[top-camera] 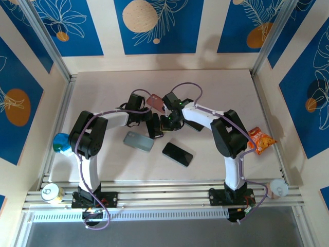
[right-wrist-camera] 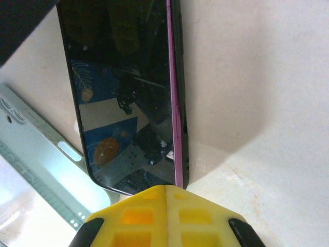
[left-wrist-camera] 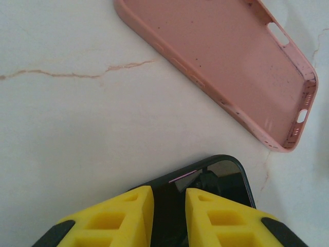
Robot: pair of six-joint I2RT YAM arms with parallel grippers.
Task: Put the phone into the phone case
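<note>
A black phone (left-wrist-camera: 226,180) with a purple edge is held tilted up off the table, and my left gripper (left-wrist-camera: 169,192) is part open around its edge. The same phone (right-wrist-camera: 128,92) fills the right wrist view, where my right gripper (right-wrist-camera: 165,189) is shut with its tip against the phone's near end. An empty pink phone case (left-wrist-camera: 226,56) lies open side up just beyond the phone. From above, both grippers meet at the phone (top-camera: 156,126) in the table's middle, left gripper (top-camera: 152,121) and right gripper (top-camera: 167,122), with the pink case (top-camera: 154,100) behind them.
A pale green case (top-camera: 139,141) lies just in front of the phone, also visible beside it (right-wrist-camera: 36,170). A second black phone (top-camera: 177,154) lies nearer the front, and a dark flat item (top-camera: 194,124) under the right arm. An orange snack bag (top-camera: 261,140) sits right, a blue object (top-camera: 61,143) left.
</note>
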